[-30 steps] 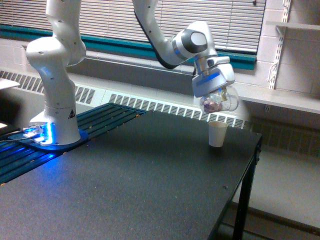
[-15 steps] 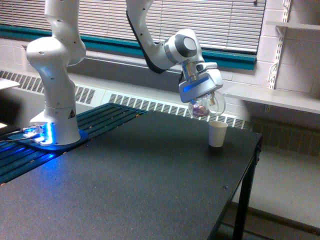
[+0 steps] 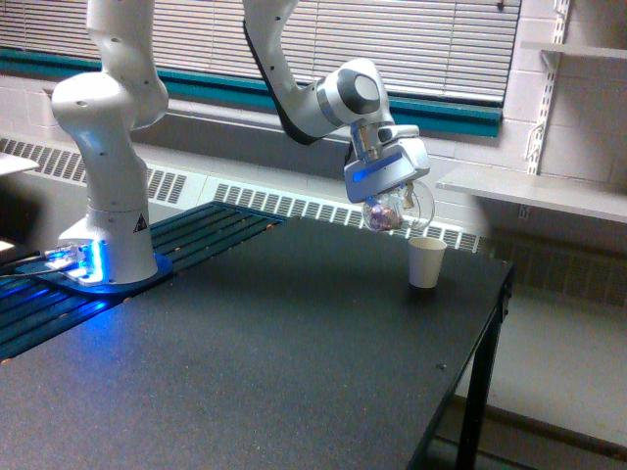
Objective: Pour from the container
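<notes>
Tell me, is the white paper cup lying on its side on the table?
No, the white paper cup stands upright on the black table, open end up, below the clear jar.

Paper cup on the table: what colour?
Plain white paper cup, no visible pattern; the exterior view shows it, standing near the table edge.

A white paper cup (image 3: 425, 262) stands upright near the far right corner of a black table (image 3: 245, 382). Closed window blinds (image 3: 421, 44) span the upper frame above a teal strip (image 3: 235, 90). White wall shelves (image 3: 539, 191) sit at the right edge.
</notes>
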`<act>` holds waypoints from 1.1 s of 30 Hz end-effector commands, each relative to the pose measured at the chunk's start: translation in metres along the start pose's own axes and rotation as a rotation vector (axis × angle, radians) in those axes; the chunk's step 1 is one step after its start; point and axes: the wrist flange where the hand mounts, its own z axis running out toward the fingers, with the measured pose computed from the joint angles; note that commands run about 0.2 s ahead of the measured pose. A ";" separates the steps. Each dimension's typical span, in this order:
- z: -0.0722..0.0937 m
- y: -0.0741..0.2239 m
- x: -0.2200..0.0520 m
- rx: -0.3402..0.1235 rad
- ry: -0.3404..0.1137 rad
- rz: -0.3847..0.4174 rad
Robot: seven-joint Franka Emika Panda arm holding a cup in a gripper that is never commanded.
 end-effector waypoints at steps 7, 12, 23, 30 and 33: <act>0.002 -0.016 0.005 -0.008 -0.010 -0.089; 0.005 -0.021 0.008 -0.011 -0.017 -0.109; 0.008 -0.022 0.024 -0.032 -0.018 -0.128; 0.010 -0.021 0.028 -0.050 -0.035 -0.152; 0.012 -0.021 0.026 -0.061 -0.049 -0.171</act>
